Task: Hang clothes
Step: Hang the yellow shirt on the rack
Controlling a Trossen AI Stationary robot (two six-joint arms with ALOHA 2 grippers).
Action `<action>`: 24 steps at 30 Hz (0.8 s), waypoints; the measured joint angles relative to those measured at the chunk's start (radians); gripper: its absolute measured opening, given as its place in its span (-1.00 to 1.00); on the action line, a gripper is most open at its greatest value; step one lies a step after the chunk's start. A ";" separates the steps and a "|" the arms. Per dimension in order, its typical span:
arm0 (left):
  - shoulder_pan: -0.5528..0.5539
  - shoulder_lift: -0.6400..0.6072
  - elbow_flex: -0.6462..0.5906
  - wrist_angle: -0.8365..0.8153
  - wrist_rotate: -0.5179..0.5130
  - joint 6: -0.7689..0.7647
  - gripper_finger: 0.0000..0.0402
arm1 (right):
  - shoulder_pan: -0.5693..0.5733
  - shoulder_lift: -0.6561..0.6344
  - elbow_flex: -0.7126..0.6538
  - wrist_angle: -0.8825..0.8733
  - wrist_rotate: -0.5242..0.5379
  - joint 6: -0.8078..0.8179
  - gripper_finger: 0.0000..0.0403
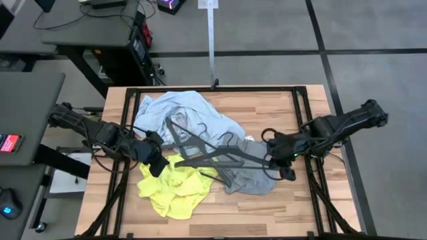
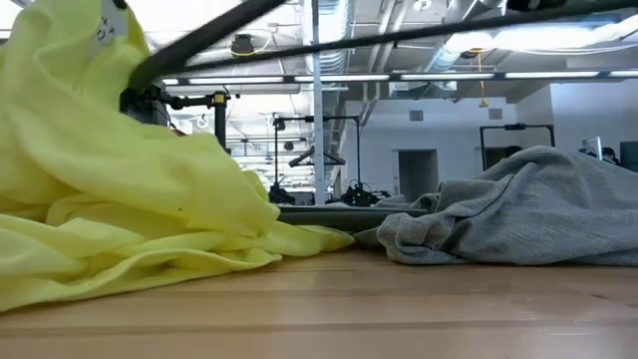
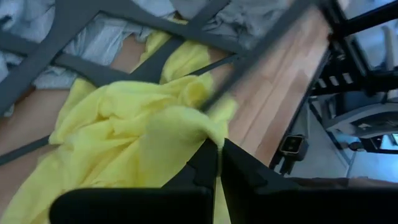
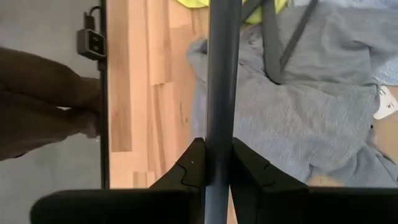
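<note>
Closest of all, seen past its own wrist, the right gripper (image 4: 214, 163) has its two dark fingers pressed against either side of a hanger (image 4: 222, 74) bar, pinching it so the frame cannot swing while the other arm works fabric toward it. That hanger reaches out over the grey T-shirt (image 4: 311, 106), which lies crumpled on the wooden table (image 4: 146, 93) beneath it. Across from it, the left gripper (image 3: 219, 155) has its fingers squeezed together on a fold of the neon-yellow T-shirt (image 3: 124, 130), lifting a ridge of cloth up beside the hanger's arm, presumably to feed the shirt onto it. From above, both arms meet near the table's middle, the left from one side, the right from the other, with a few hangers crossed between them. Farther back, the pale blue shirt (image 1: 175, 110) is heaped, untouched, partly under those hangers. Nothing looks hung yet; I'd judge this the threading step.
</note>
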 joint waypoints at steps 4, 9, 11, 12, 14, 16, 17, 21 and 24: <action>0.000 0.001 0.009 0.003 -0.004 0.012 -1.00 | 0.012 0.047 0.000 0.046 0.001 -0.004 -0.86; 0.000 0.001 0.009 -0.035 -0.008 0.000 -1.00 | 0.039 0.055 0.000 0.030 -0.002 0.017 -0.86; 0.000 0.001 0.009 -0.034 -0.013 0.000 -1.00 | 0.049 0.052 0.000 0.036 -0.006 0.029 -0.86; 0.000 0.001 0.009 -0.034 -0.021 0.001 -1.00 | 0.052 0.052 0.000 0.054 -0.007 0.030 -0.86; 0.000 0.001 0.009 -0.033 -0.034 0.001 -1.00 | 0.053 0.060 0.001 0.103 -0.006 0.030 -0.86; 0.000 0.008 0.009 -0.017 -0.040 0.001 -1.00 | 0.042 0.087 0.002 0.142 0.007 0.030 -0.86; 0.000 0.009 0.009 -0.003 -0.041 0.003 -1.00 | 0.036 0.104 0.002 0.157 0.017 0.028 -0.86; 0.000 0.009 0.009 0.046 -0.041 0.012 -1.00 | 0.028 0.179 0.002 0.167 0.045 -0.003 -0.86; 0.000 0.010 0.010 0.052 -0.039 0.030 -1.00 | 0.032 0.199 0.000 0.138 0.044 -0.012 -0.86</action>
